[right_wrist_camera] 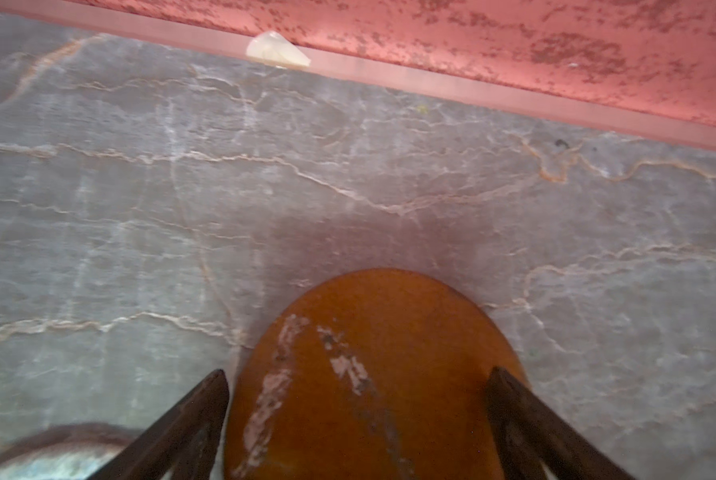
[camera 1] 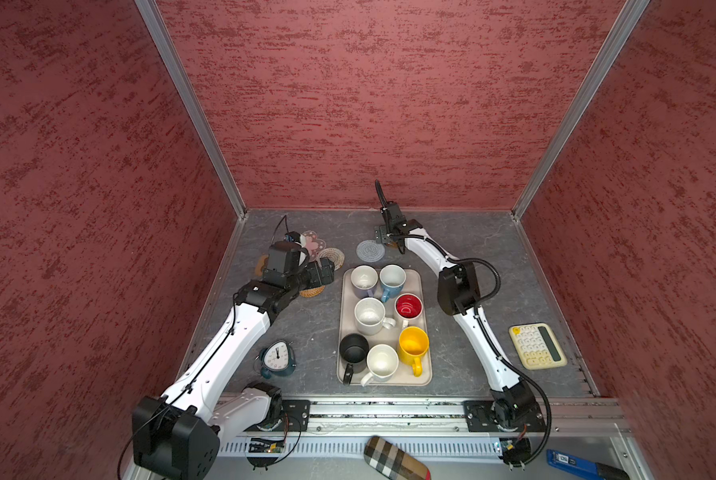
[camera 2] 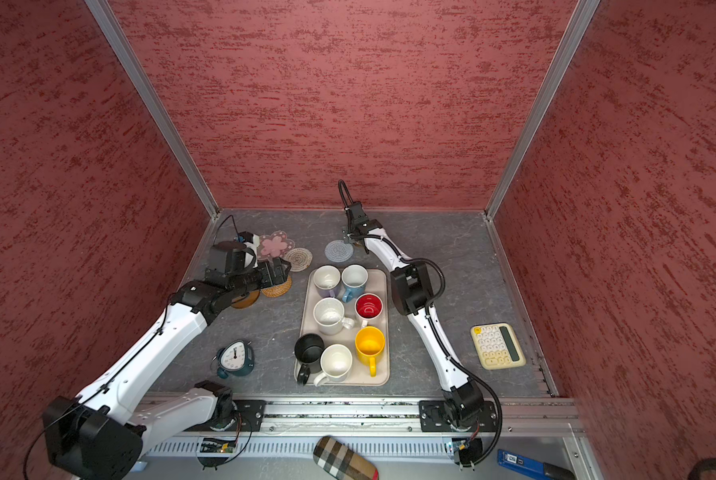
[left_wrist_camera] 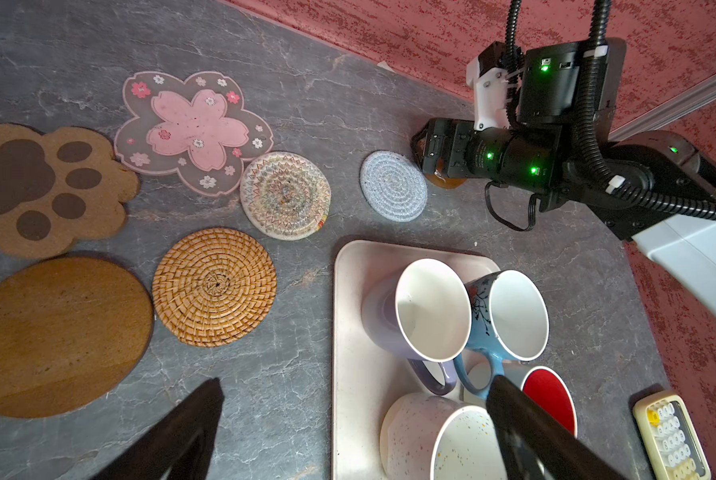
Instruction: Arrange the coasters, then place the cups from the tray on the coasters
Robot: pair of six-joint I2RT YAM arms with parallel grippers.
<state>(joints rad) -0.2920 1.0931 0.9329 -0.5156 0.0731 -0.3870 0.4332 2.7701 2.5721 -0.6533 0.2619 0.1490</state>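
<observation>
Though partly cut off, brown disc (right_wrist_camera: 368, 353)

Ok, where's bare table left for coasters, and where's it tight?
Widest bare patch: far right, between the right arm, back wall and calculator. A smaller one lies between the clock and the tray. Crowded: five coasters bunch left of the tray's far end; the grey coaster and right hand sit just behind it.

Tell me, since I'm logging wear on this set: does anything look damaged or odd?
Yes: the brown round coaster between the open fingers of the right gripper has pale scraped streaks across its top, like worn finish.
</observation>
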